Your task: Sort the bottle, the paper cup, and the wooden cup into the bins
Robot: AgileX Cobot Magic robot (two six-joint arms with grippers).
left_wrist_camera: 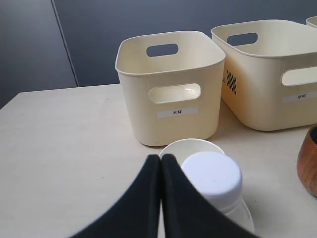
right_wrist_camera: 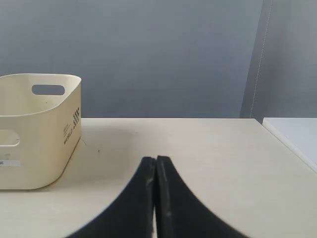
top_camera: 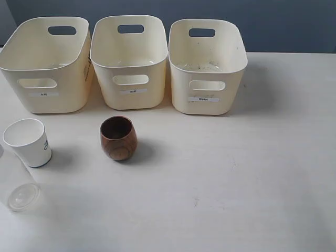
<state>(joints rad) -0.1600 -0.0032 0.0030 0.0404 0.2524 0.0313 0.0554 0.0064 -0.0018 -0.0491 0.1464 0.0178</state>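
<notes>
Both grippers, left gripper [left_wrist_camera: 160, 161] and right gripper [right_wrist_camera: 155, 163], have their black fingers pressed together, holding nothing, above a pale matte table [top_camera: 252, 173] against a grey-blue wall. Just beyond the left one stands the clear bottle [left_wrist_camera: 214, 179], white-capped, beside the white tapered paper cup [top_camera: 29, 142]. The rounded, grained wooden cup [top_camera: 118, 138] stands near the three smooth cream bins [top_camera: 128, 79].

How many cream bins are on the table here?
3, in one row at the table's far side: left bin, middle bin, right bin. All show fully in the exterior view; nothing suggests a hidden fourth.
</notes>
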